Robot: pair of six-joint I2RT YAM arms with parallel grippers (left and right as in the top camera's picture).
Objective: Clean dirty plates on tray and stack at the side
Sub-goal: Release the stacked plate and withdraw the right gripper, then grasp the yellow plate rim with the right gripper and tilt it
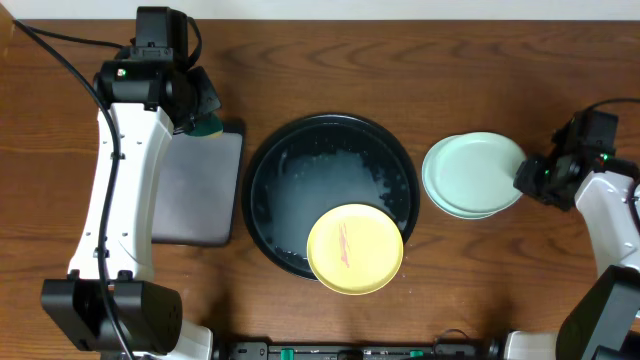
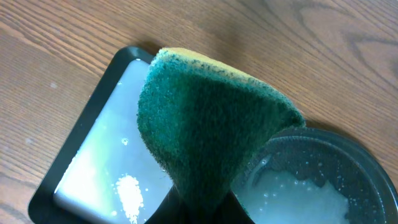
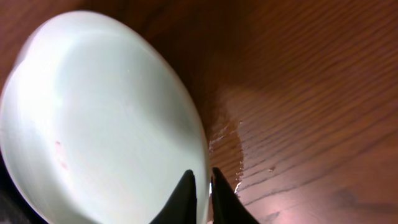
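Right claw (image 3: 204,186), narrow, pinches the rim of the upper mint plate (image 3: 106,112), stacked right of the tray (image 1: 252,195). Left claw (image 2: 202,211) grips a sponge (image 2: 205,124) left of the tray. The smeared yellow plate (image 1: 354,249) overlaps its lower-right rim. Release level, so the stack sits flush.

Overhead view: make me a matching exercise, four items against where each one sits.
1. pale yellow round plastic plate
2. pale mint green round plastic plates
3. green scouring sponge
4. flat grey rectangular tray

A. left of the large round black tray
B. held in the left pincer
C. stacked on the table
D. overlapping the black tray's rim

Pairs: 1-D, 2-C, 3-B, 4-A.
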